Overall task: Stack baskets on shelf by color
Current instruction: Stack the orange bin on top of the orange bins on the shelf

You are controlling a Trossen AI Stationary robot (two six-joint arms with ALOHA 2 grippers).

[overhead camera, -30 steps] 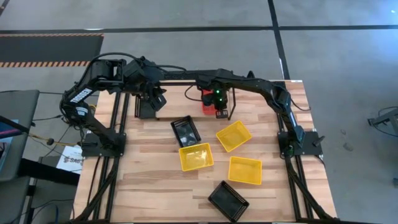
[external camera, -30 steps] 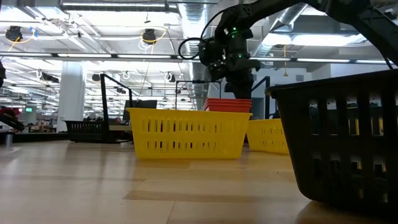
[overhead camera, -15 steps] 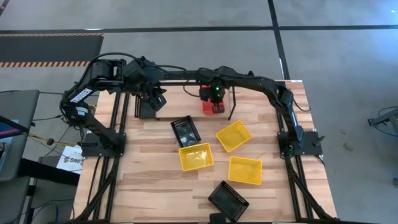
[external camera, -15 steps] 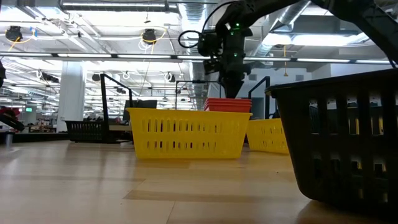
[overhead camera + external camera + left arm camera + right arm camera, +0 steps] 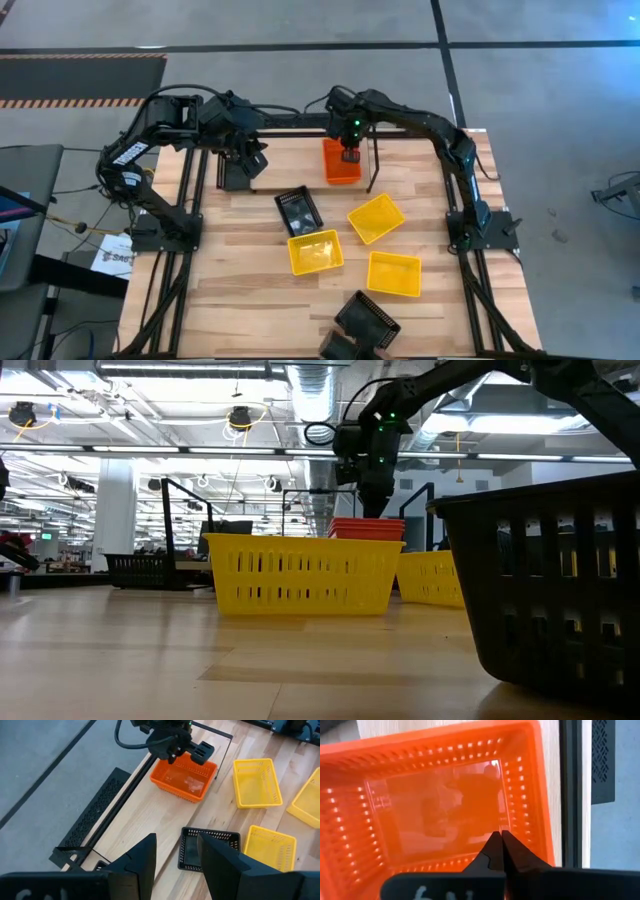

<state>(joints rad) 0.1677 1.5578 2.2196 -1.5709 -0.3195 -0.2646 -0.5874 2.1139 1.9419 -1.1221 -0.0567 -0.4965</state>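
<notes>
A stack of red-orange baskets (image 5: 340, 165) stands on the shelf (image 5: 290, 150) at the table's far edge; it also shows in the low view (image 5: 367, 528). My right gripper (image 5: 349, 153) is shut and points down over the top basket's inside (image 5: 435, 810), close to one end wall. My left gripper (image 5: 175, 865) is open and empty, above a black basket (image 5: 233, 176) at the shelf's left end. Three yellow baskets (image 5: 315, 252) (image 5: 376, 218) (image 5: 393, 273) and two black baskets (image 5: 298, 210) (image 5: 366, 322) rest on the tabletop. My right gripper has its shut fingertips (image 5: 496, 845) pointing down just inside the top red-orange basket's end wall (image 5: 530, 805). I cannot tell whether they touch the basket. The stack stands level on the shelf.
The shelf's black wire end loop (image 5: 372, 170) stands just right of the red-orange stack. The near black basket (image 5: 545, 590) fills the low view's right side. Bare planks (image 5: 230, 290) lie at the table's near left.
My right gripper has drawn back toward the table's far edge and risen a little, uncovering the red-orange stack. The stack has stayed where it was on the shelf.
</notes>
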